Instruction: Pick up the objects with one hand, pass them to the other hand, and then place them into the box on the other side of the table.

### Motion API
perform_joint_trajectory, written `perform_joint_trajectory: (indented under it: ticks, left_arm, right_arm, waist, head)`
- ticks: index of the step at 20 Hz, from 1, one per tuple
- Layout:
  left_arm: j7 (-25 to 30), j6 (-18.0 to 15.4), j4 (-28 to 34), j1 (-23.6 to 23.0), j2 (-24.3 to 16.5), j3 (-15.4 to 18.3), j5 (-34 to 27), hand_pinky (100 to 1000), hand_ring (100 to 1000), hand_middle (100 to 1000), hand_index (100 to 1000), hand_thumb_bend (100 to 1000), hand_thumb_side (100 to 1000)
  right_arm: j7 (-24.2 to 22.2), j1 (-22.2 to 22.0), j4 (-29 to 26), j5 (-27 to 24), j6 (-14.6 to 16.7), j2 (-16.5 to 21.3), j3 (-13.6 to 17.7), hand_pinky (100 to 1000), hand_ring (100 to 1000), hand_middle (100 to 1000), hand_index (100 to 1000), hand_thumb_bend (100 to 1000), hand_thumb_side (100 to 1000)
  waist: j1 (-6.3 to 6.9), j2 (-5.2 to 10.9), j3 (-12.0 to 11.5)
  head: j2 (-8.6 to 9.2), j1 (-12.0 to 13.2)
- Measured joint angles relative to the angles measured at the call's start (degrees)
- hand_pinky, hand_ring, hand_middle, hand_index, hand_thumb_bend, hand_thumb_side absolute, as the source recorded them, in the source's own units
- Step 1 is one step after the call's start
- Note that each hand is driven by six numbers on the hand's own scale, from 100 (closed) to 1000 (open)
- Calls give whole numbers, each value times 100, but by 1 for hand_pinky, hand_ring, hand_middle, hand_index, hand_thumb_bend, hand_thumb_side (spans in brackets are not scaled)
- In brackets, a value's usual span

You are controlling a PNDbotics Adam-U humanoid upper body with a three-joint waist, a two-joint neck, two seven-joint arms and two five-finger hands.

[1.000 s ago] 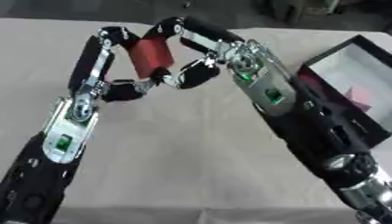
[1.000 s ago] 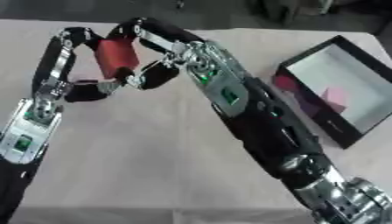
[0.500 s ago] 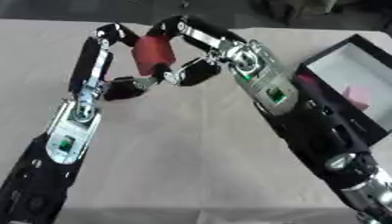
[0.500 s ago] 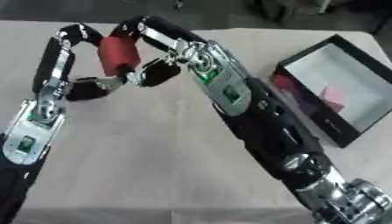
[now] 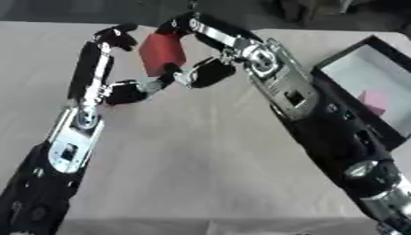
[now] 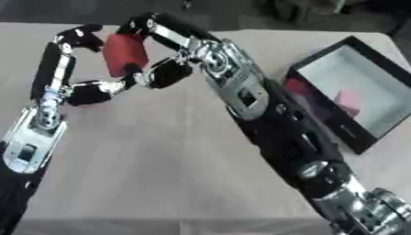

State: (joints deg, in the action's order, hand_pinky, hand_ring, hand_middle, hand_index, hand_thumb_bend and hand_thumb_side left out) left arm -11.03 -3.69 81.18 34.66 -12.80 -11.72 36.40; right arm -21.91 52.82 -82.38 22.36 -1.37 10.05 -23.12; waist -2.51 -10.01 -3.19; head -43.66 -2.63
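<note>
A red block-like object (image 5: pixel 161 53) is held in the air over the far middle of the table. My left hand (image 5: pixel 120 37) is open beside it on the left, one finger stopping short of it and the thumb (image 5: pixel 132 91) reaching under it. From the right my right hand (image 5: pixel 192 28) closes on the same object, with fingers (image 5: pixel 207 73) curled beneath it. A black box (image 6: pixel 353 94) with a pale inside lies at the right edge, well away from both hands.
A pink piece (image 6: pixel 348 98) lies inside the box. My right forearm (image 5: pixel 309 110) crosses the table diagonally between the hands and the box. The pale tabletop (image 5: pixel 185 160) stretches toward me below the hands.
The red object has tilted a little. Both hands stay close to it in nearly the same place.
</note>
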Motion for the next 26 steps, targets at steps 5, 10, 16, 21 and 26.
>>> perform_joint_trajectory:
  ticks: [5, 10, 16, 21, 26]
  left_arm:
    - [-43, 29, -43, -88, -128, 66, -59, 750, 577, 557, 805, 718, 404]
    - [-160, 60, -51, -202, -297, 138, -217, 748, 570, 549, 781, 691, 405]
    - [-306, 84, -22, -259, -450, 224, -352, 741, 561, 535, 758, 671, 395]
    - [-376, 102, 15, -309, -544, 277, -417, 743, 557, 531, 743, 662, 389]
    - [-421, 113, 52, -355, -633, 315, -465, 745, 556, 530, 739, 658, 386]
  right_arm:
    - [58, -99, -240, -222, -146, 209, 194, 956, 791, 519, 593, 100, 100]
    - [213, -305, -519, -627, -400, 547, 548, 968, 798, 530, 603, 100, 100]
    - [495, -699, -724, -1100, -716, 1034, 1054, 986, 812, 548, 618, 100, 100]
    - [796, -1077, -733, -1279, -867, 1413, 1472, 987, 815, 559, 628, 100, 100]
    - [1122, -1420, -566, -1283, -917, 1795, 1814, 988, 815, 561, 629, 100, 100]
  waist:
    - [8, 26, 41]
    - [19, 80, 87]
    - [42, 116, 133]
    - [70, 116, 168]
    - [84, 116, 177]
  head:
    - [-2, -13]
    - [-6, -76]
    - [-6, -198]
    - [-6, -255]
    - [-6, -364]
